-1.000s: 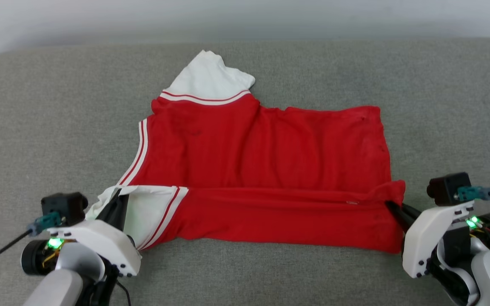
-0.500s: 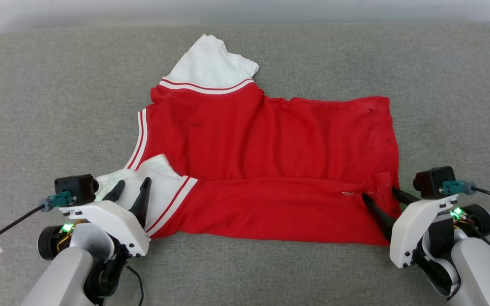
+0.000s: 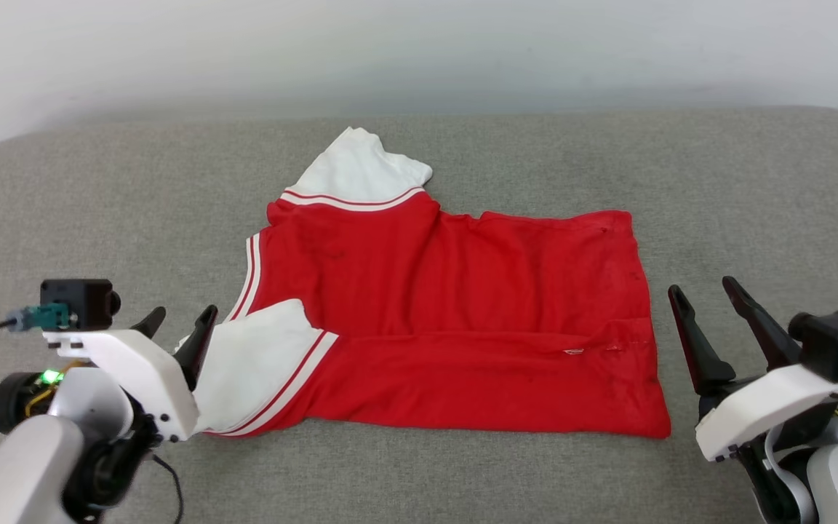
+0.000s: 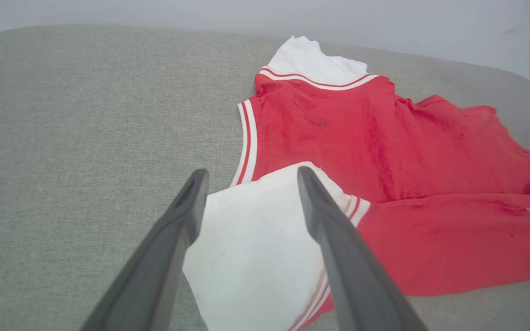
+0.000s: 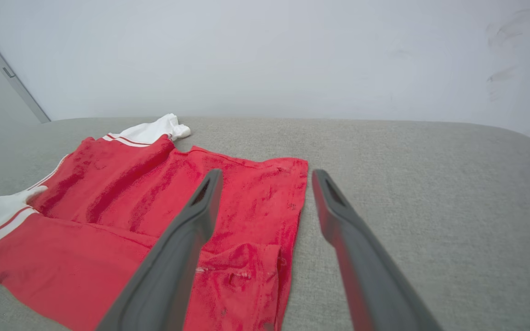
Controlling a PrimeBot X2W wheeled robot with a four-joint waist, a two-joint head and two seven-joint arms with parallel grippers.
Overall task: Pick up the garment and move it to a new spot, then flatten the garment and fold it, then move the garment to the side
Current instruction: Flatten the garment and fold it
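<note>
Red cloth lies spread in the middle of the grey fabric-covered tabletop (image 3: 99, 204): the garment (image 3: 448, 291), plain side up, its collar end towards my left and its hem towards my right. The near long edge is turned over into a band (image 3: 492, 378), and the near white sleeve (image 3: 259, 364) lies folded in on top of it. The far white sleeve (image 3: 361, 167) sticks out beyond the body.

My left claw (image 3: 185, 313) is released and empty, poised just beside the near sleeve; from its own wrist camera the fingers frame that sleeve without pinching it. My right claw (image 3: 701, 285) is also spread wide and empty, just off the hem edge and apart from the cloth.

I judge the first lengthwise fold laid and the near sleeve next. To do the far side well after that, I should take the far sleeve side and the far hem corner at once, lift both evenly, and lay them over parallel to the band, keeping the cloth taut so no ridge forms. The hem corner near my right claw looks rumpled and wants smoothing.

The garment sits straight on the tabletop, in no basket or tray.
</note>
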